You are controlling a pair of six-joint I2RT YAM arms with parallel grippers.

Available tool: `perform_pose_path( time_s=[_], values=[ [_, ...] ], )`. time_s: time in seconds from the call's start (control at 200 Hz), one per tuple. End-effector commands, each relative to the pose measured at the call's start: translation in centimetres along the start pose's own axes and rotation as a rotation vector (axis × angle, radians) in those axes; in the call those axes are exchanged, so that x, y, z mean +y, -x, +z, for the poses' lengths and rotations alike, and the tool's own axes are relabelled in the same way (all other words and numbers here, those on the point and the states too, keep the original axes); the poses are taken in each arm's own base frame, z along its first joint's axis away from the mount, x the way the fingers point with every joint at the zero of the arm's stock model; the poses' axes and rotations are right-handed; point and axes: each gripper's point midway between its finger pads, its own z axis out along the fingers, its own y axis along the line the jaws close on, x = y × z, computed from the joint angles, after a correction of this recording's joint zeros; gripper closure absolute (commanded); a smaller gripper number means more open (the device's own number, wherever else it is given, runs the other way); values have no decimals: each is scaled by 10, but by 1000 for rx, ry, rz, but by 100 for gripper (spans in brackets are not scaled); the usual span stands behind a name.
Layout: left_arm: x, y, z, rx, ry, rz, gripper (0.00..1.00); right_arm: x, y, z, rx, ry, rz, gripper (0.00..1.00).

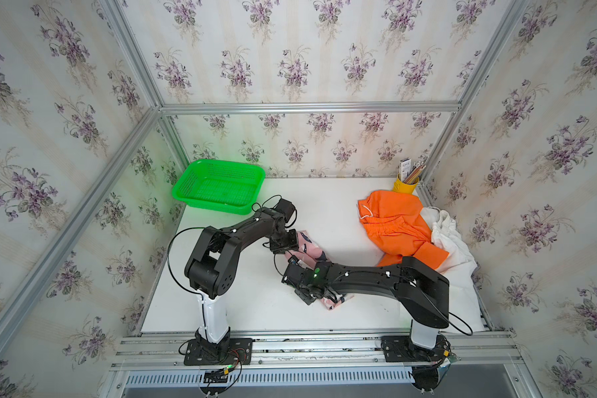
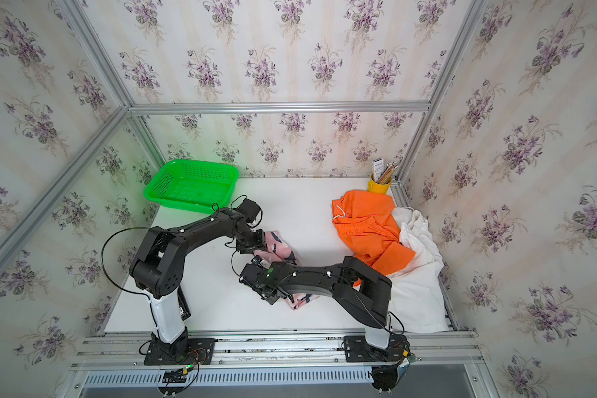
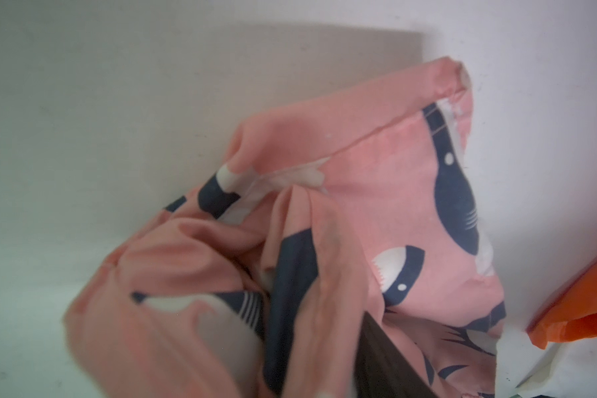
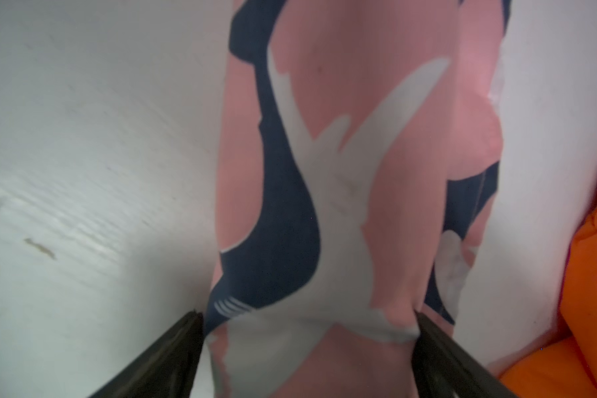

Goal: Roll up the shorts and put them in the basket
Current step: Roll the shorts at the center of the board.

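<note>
Right gripper [image 4: 309, 320] spread wide, straddling pink shorts [image 4: 342, 172]; left gripper [image 1: 292, 246] state unclear; bare table [image 1: 242, 293] leftward; green basket [image 1: 218, 186] empty.

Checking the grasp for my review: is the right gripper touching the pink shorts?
Touching. The right wrist view shows the pink shorts bunched between the right gripper's fingers, pressing both.

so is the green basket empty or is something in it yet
Empty. In both top views the green basket shows only its own mesh floor, while the pink shorts lie mid-table between the arms.
</note>
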Motion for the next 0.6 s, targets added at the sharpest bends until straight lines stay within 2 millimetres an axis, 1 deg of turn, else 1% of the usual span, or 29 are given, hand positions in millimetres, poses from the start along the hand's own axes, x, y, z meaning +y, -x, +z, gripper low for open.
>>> perform_pose_path(
  time_s=[0.0,0.06,0.115,0.15,0.185,0.215,0.3,0.365,0.4,0.45,0.5,0.594],
  values=[
    [7,-3,-3,11,12,3,40,7,-9,11,28,7,-40,19],
    [9,-3,-7,4,11,2,40,12,-11,12,35,29,-47,34],
    [13,-2,-13,-5,16,-2,38,20,-5,6,22,83,-39,47],
    [17,-1,-18,-14,22,-6,37,27,-1,0,11,134,-29,54],
    [22,1,-25,-26,23,-12,36,35,4,-7,-5,195,-15,58],
    [28,0,-29,-29,29,-24,34,43,9,-14,-18,252,-3,60],
    [45,2,-51,-62,34,-49,31,64,20,-36,-48,449,53,62],
    [57,2,-70,-93,29,-71,30,75,26,-50,-68,608,118,63],
    [62,2,-79,-107,26,-82,29,77,30,-57,-78,694,165,64],
    [66,-1,-89,-115,30,-77,28,77,30,-63,-79,811,234,64],
    [66,-3,-97,-121,35,-68,28,70,32,-66,-92,900,308,65],
    [59,-9,-104,-118,15,-58,27,53,26,-61,-88,1018,438,66]
  ],
)
